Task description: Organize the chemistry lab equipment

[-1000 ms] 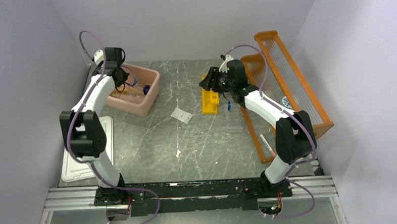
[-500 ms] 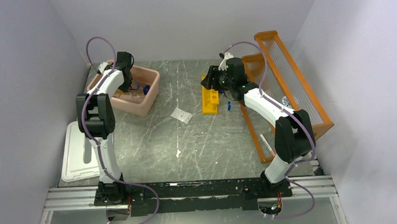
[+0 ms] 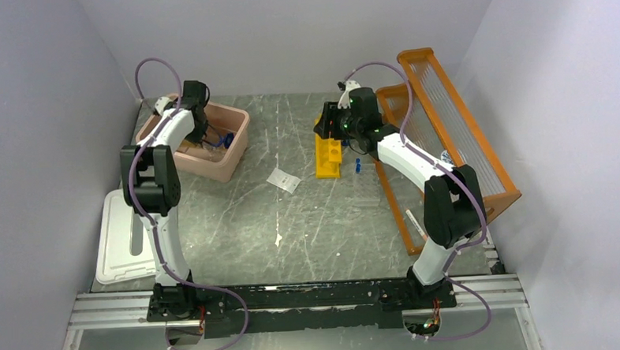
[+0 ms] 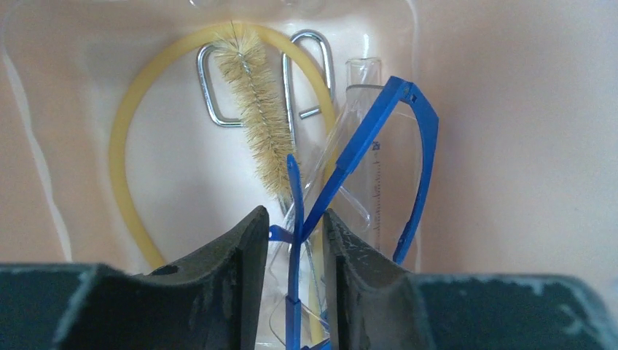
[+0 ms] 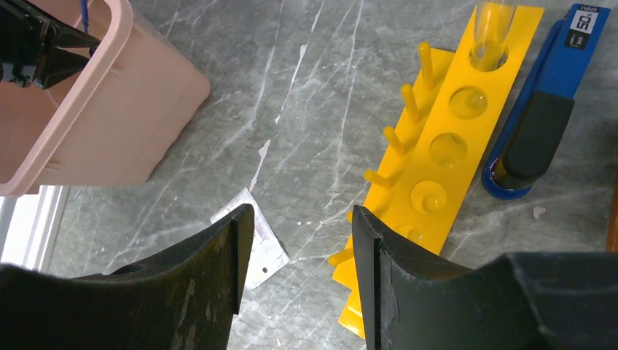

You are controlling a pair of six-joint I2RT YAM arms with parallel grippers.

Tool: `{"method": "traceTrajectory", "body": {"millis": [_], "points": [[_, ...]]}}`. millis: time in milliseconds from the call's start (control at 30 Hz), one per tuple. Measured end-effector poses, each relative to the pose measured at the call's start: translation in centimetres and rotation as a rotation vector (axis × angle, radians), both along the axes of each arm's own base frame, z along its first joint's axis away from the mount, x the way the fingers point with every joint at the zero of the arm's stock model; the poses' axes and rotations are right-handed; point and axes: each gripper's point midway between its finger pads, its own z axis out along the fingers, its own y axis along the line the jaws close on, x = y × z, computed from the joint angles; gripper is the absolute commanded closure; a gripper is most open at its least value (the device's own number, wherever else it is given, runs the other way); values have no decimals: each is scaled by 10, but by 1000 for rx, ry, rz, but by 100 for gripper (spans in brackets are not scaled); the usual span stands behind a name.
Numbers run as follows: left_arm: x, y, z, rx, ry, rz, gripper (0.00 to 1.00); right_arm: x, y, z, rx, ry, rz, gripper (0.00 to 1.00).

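My left gripper [image 3: 199, 123] is down inside the pink tub [image 3: 235, 151]. In the left wrist view its jaws [image 4: 295, 240] stand a little apart, with a temple arm of the blue-framed goggles [image 4: 379, 131] between them, touching neither pad. Under the goggles lie the wire tube brush [image 4: 255, 109], the metal tongs [image 4: 211, 87], the amber tubing [image 4: 124, 146] and a clear glass tube [image 4: 379, 189]. My right gripper [image 5: 300, 215] is open and empty above the table, between the white packet [image 5: 255, 248] and the yellow tube rack [image 5: 452, 146].
A blue and black tool [image 5: 543, 124] lies beside the yellow rack [image 3: 327, 158], which holds a glass tube [image 5: 492, 29]. A tiny blue cap [image 3: 357, 167] lies right of it. The big orange rack [image 3: 447, 129] stands at the right. The white lid [image 3: 124, 242] lies front left.
The left arm's elbow has swung up and its gripper has shifted a little further over the tub. The right gripper has drawn slightly back toward the far wall.
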Motion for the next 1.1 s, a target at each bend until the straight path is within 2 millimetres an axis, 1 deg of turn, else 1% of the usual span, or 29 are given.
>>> {"method": "traceTrajectory", "body": {"millis": [67, 133, 233, 300, 400, 500, 567, 600, 667, 700, 767, 833, 900, 1000, 1100], "points": [[1, -1, 4, 8, -5, -18, 58, 1, 0, 1, -4, -5, 5, 45], [3, -1, 12, 17, -18, -39, 54, -1, 2, 0, -11, -8, 12, 44], [6, -2, 36, 36, -57, -80, 45, -3, 7, 0, -44, -5, 14, 44], [5, -3, 58, 49, -89, -106, 41, -6, 17, 2, -65, -9, 30, 43], [-1, -5, 104, 79, -160, -161, 36, -17, 43, 7, -101, -19, 73, 41], [-13, -9, 147, 112, -227, -220, 33, -29, 69, 7, -130, -16, 132, 39], [-23, -15, 171, 133, -261, -272, 33, -36, 88, 0, -153, -1, 178, 38], [-29, -20, 182, 142, -279, -309, 33, -39, 96, -6, -168, 13, 199, 38], [-41, -31, 196, 147, -310, -393, 34, -44, 109, -26, -200, 57, 237, 36], [-48, -37, 200, 146, -324, -443, 35, -47, 112, -39, -218, 85, 249, 35], [-63, -53, 201, 134, -349, -564, 36, -54, 112, -65, -252, 148, 266, 33], [-76, -70, 198, 109, -385, -689, 37, -61, 109, -92, -281, 220, 268, 32], [-89, -92, 192, 67, -422, -829, 39, -65, 106, -112, -300, 274, 262, 32], [-104, -127, 180, -19, -463, -1030, 40, -70, 103, -131, -320, 330, 253, 32], [-118, -155, 170, -90, -480, -1188, 39, -71, 102, -145, -338, 365, 253, 35]]}}
